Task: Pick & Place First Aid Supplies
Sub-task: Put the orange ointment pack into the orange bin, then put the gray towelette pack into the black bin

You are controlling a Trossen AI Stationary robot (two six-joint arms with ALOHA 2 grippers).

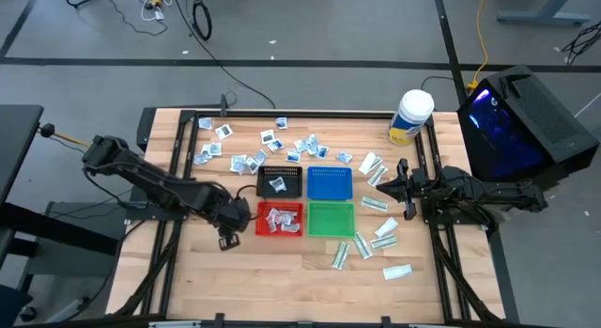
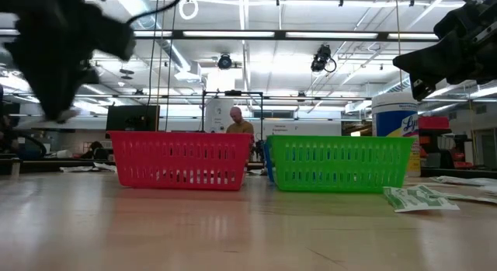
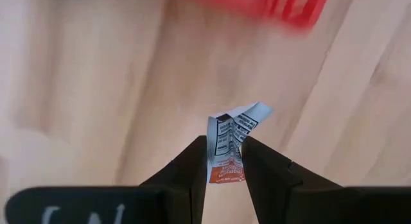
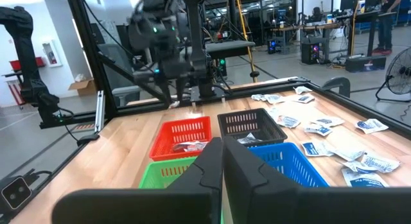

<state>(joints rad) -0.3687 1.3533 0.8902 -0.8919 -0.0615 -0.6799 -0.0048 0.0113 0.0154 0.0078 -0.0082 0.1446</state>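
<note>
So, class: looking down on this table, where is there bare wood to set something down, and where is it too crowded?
Free: the wide near strip of the table below the red tray and green tray, and the left side around the left pincer, which holds a packet. Crowded: the far edge behind the black tray and blue tray, strewn with squarish packets, and the right side's narrow packets.

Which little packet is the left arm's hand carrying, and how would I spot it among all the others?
Find the red tray in the cluster of four trays mid-table. Just off its outer side hangs the left hand. Pinched between its fingers is the packet: white with black print and an orange band, the only one lifted off the table rather than lying flat or sitting in a tray.
</note>
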